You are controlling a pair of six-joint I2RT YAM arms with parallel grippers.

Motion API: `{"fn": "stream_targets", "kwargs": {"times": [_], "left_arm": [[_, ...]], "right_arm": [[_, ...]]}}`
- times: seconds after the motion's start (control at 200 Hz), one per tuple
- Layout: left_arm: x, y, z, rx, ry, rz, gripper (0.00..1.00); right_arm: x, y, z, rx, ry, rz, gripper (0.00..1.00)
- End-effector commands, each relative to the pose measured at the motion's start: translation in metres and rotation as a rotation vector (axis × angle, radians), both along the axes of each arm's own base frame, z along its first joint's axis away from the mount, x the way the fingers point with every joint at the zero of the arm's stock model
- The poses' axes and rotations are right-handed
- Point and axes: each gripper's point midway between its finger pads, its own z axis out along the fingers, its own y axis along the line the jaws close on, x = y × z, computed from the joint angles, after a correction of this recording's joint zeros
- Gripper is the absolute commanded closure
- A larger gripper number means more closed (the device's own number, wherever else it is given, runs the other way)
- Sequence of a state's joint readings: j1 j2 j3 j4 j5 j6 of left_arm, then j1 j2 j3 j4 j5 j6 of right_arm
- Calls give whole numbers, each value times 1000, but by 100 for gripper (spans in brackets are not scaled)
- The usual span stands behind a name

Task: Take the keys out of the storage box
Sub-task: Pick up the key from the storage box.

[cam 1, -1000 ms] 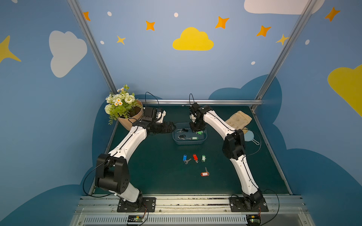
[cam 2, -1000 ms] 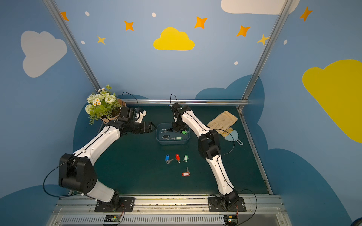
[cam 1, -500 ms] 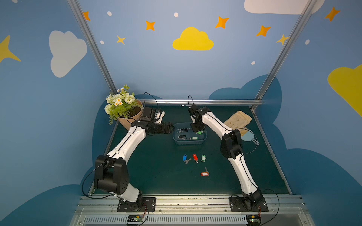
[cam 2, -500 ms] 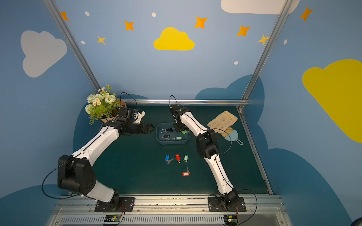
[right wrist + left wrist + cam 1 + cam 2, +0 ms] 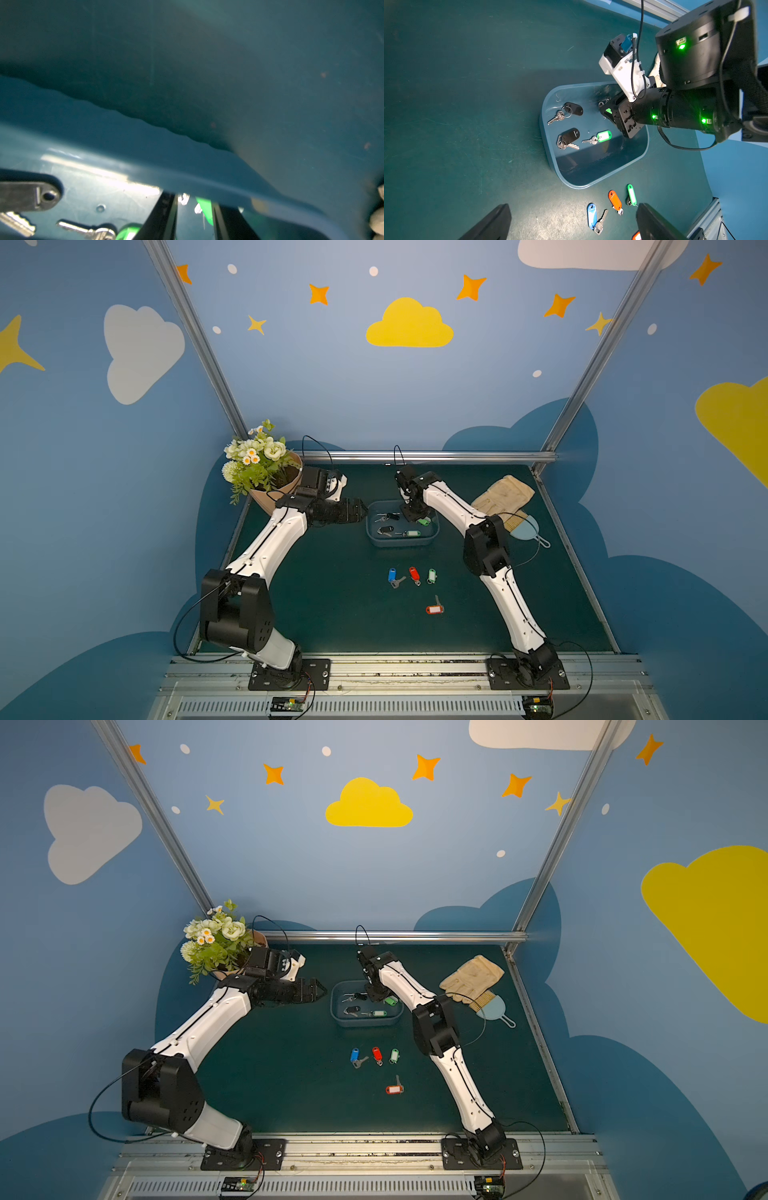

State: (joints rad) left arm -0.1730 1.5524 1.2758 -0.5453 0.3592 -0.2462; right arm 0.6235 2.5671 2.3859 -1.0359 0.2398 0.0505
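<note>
Counter [image 5: 332,614]: dark green, carrying everything I can see from here.
Right arm [image 5: 451,506]: it has sunk a touch and leaned in over the box since a second ago. I read that as the reach ending and a pick starting.
Storage box [image 5: 399,542]: sits toward the back of the counter's middle, open top up, long axis running side to side. Four keys are left inside.
Left hand [image 5: 360,509]: fingers spread wide and empty, hanging just beside the box's left end and pointing at it.
Right hand [image 5: 192,199]: down in the box's right end, fingers drawn closer than before and flanking a bright green tag. A sliver of gap shows on one side, so it is not clamped yet as far as I can see.
Bright green key [image 5: 424,521]: the tag lies aslant between those fingers, and the blade is hidden (the hand covers it).
Mint key [image 5: 604,136]: flat near the front wall, long axis along the box's length, blade toward the left end.
Rear black key [image 5: 574,109]: left half of the box, blade aimed at the left wall.
Front black key [image 5: 570,135]: just in front of it, lying flat.
Keys already out: blue key [image 5: 392,574], red key [image 5: 412,573] and pale green key [image 5: 431,576] sit in a row before the box, with the orange key [image 5: 434,609] nearer the bases. None has shifted, so the count out has not grown.
</note>
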Motion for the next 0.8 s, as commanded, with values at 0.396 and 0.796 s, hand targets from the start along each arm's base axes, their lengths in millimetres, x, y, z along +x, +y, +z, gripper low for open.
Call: {"fn": "stream_targets", "kwargs": {"times": [0.396, 0.796], "left_arm": [[5, 3, 6, 4, -8, 5, 0], [6, 2, 3, -4, -9, 6, 0]], "right_arm": [[0, 8, 3, -12, -42, 49, 100], [-11, 15, 54, 35, -94, 98, 100]]}}
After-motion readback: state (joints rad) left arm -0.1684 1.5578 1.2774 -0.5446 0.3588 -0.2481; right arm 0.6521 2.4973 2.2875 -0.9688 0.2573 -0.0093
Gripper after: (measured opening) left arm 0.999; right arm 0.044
